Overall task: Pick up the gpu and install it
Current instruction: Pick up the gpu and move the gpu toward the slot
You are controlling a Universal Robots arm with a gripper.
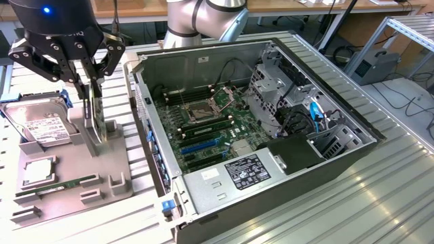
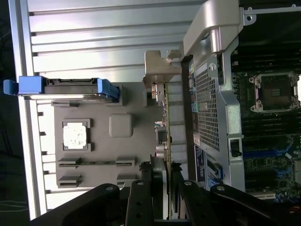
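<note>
The gpu (image 1: pixel 95 124) stands on edge in the grey holder tray (image 1: pixel 119 178) at the exterior view's left, beside the open computer case. My gripper (image 1: pixel 90 94) reaches down over the card's upper edge, one finger on each side, shut on it. In the wrist view the gpu (image 2: pixel 165 117) shows edge-on as a thin board with its silver bracket (image 2: pixel 157 66) at the far end. The gripper (image 2: pixel 167 176) clamps both faces of the card. I cannot tell whether the card has risen out of its slot in the tray.
The tray also holds a hard drive (image 1: pixel 40 124), a processor chip (image 1: pixel 37 170) and a green memory stick (image 1: pixel 58 187). The open case (image 1: pixel 285 203) lies at the exterior view's right, with the motherboard (image 1: pixel 210 127) and a blue slot (image 1: pixel 200 146) exposed. Its metal wall (image 2: pixel 211 94) stands close beside the card.
</note>
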